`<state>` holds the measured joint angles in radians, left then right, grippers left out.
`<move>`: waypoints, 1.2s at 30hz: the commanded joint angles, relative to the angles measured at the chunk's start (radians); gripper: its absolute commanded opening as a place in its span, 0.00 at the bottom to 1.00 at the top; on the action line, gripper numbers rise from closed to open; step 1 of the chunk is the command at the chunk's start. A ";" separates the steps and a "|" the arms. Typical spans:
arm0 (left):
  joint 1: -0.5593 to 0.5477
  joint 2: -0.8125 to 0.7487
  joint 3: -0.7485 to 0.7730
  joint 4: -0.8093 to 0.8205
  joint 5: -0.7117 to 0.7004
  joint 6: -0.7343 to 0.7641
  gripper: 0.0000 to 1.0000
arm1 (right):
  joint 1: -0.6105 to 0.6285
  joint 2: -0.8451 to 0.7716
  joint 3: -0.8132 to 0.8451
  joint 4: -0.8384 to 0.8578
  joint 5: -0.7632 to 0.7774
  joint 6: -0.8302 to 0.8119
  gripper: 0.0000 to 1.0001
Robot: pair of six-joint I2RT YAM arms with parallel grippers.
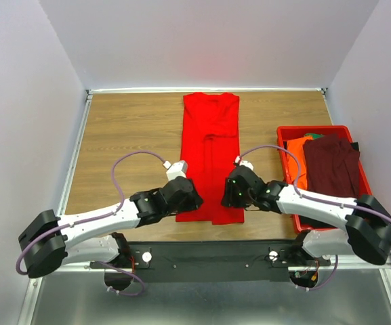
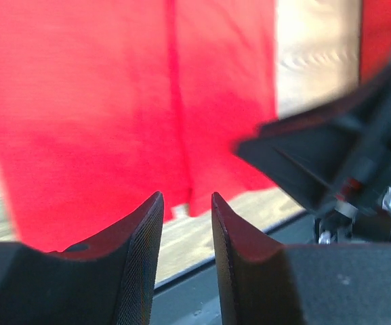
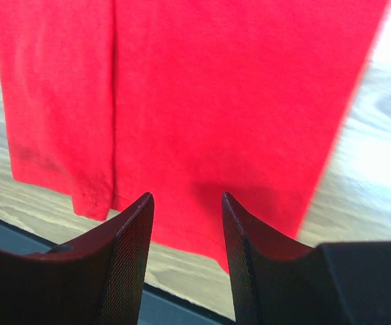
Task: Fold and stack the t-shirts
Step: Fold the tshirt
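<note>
My left gripper (image 2: 187,203) and right gripper (image 3: 187,202) stand part-open and empty. The red t-shirt (image 1: 210,135) has its near hem just ahead of both. I should pinch both corners evenly, then fold forward together.

Wood-grain table (image 1: 127,135); red t-shirt (image 1: 211,149) flat at centre, folded into a long strip running 12 to 6 o'clock, hem near the 6 o'clock edge; red bin (image 1: 317,128) at 3 o'clock.

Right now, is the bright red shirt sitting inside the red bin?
No, the bright red t-shirt lies flat on the wooden table, to the left of the red bin, which holds other shirts.
</note>
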<state>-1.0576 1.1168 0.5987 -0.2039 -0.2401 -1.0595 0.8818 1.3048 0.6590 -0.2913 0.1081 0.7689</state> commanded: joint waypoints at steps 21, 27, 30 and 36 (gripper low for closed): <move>0.103 -0.120 -0.186 -0.226 0.033 -0.093 0.45 | 0.006 -0.223 -0.203 -0.177 0.028 0.171 0.52; 0.123 -0.100 -0.180 -0.209 0.027 -0.059 0.49 | 0.006 -0.222 -0.206 -0.177 0.005 0.184 0.52; 0.128 -0.081 -0.172 -0.200 0.028 -0.045 0.49 | 0.005 -0.216 -0.208 -0.177 -0.013 0.185 0.52; 0.130 -0.071 -0.165 -0.146 0.048 0.000 0.44 | 0.005 -0.194 -0.199 -0.175 -0.038 0.182 0.52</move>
<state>-0.9352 1.0359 0.4191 -0.3794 -0.2058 -1.1027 0.8822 1.0950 0.4683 -0.4435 0.1040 0.9360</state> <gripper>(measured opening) 0.472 0.520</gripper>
